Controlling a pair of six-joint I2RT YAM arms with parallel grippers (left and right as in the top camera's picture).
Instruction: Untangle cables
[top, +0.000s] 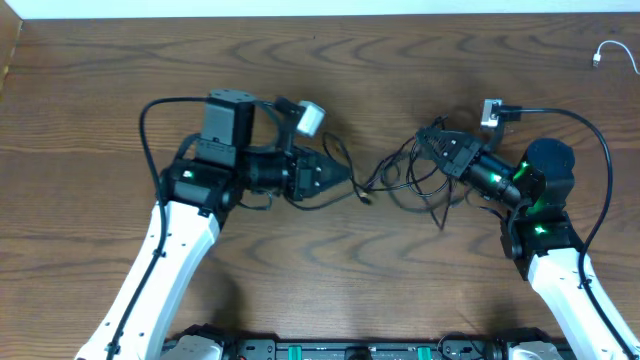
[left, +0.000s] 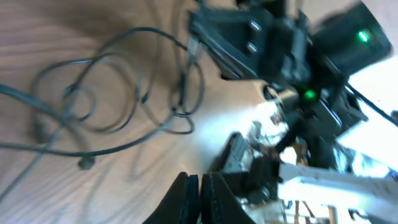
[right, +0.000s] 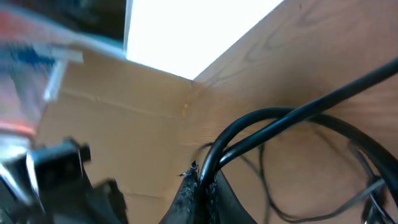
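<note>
A tangle of thin black cables (top: 400, 175) lies on the wooden table between my two arms. In the left wrist view its loops (left: 124, 93) spread over the upper left, with a small plug end (left: 85, 163) on the wood. My left gripper (top: 348, 180) points right at the tangle's left edge; its jaws (left: 199, 186) are shut and nothing shows between them. My right gripper (top: 422, 138) sits at the tangle's upper right, shut (right: 202, 186) on a doubled-over black cable (right: 280, 118) that rises out of the jaws. A white cable (top: 612, 50) lies apart at the far right corner.
Thick black arm wires arc over each arm, one at the left (top: 150, 110) and one at the right (top: 600, 150). The table's far edge (top: 320, 14) runs along the top. A cardboard panel (right: 124, 124) stands beyond the table in the right wrist view.
</note>
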